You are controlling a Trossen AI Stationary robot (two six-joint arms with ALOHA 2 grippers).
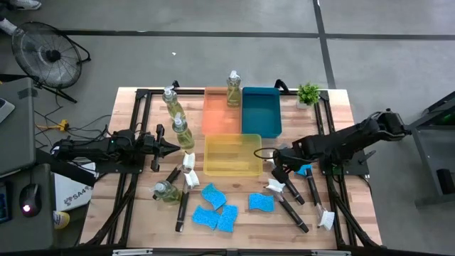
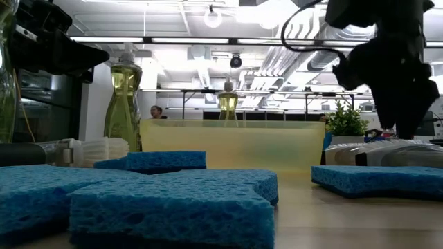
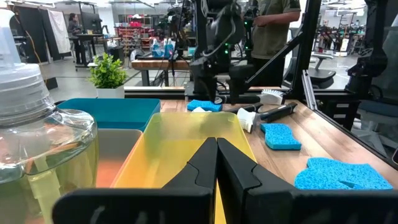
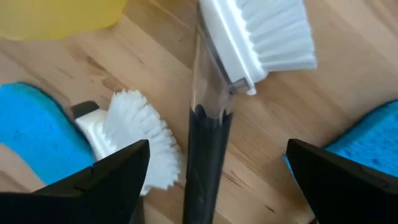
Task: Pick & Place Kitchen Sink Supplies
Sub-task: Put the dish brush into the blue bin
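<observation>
Both jaws of right gripper (image 4: 214, 180) spread wide, straddling brush (image 4: 214, 118) handle for a pinch; left gripper (image 3: 216, 163) shut, empty, parked beside yellow tray (image 1: 232, 155).

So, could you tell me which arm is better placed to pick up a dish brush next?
The right: its open tool hangs directly over a brush handle right of the yellow tray. The left tool is shut, beside the bottles.
</observation>
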